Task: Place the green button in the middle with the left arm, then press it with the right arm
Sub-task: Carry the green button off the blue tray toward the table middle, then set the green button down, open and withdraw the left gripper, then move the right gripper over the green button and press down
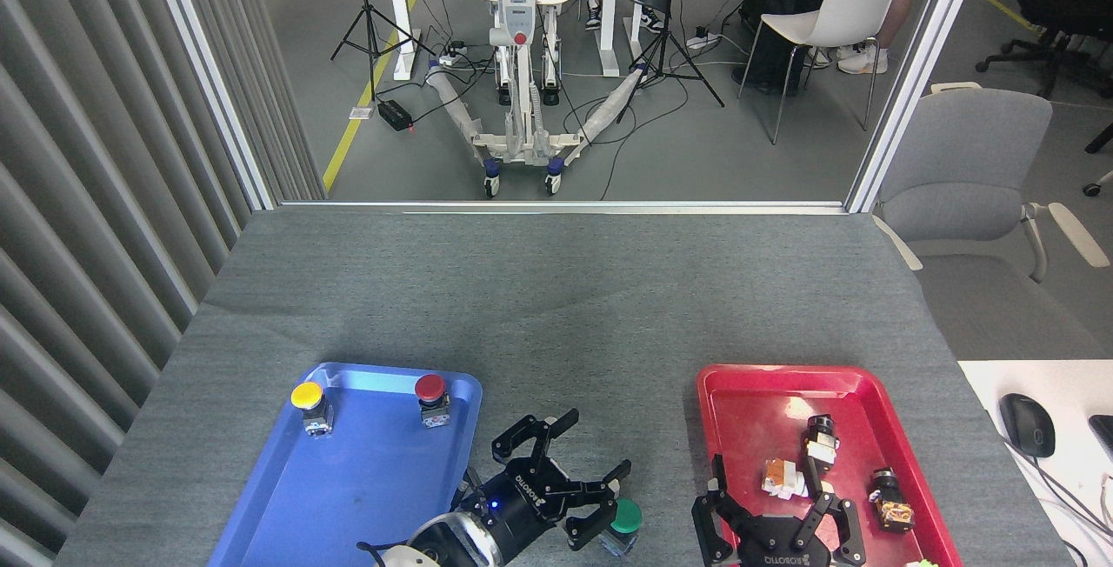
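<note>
Green button (625, 516) upright on grey cloth (556, 306) near the front edge, between blue tray (348, 497) and red tray (748, 393). Just right of left gripper (574, 480), fingers spread apart, button close by lower fingertip, contact unclear. Right gripper (774, 506) splayed wide over red tray, holding nothing.

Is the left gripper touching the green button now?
Cannot tell. In the head view the left gripper is open, and one finger overlaps the green button, so no gap or contact shows plainly.

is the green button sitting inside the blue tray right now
No, the green button stands on the grey cloth between the blue tray and the red tray.
</note>
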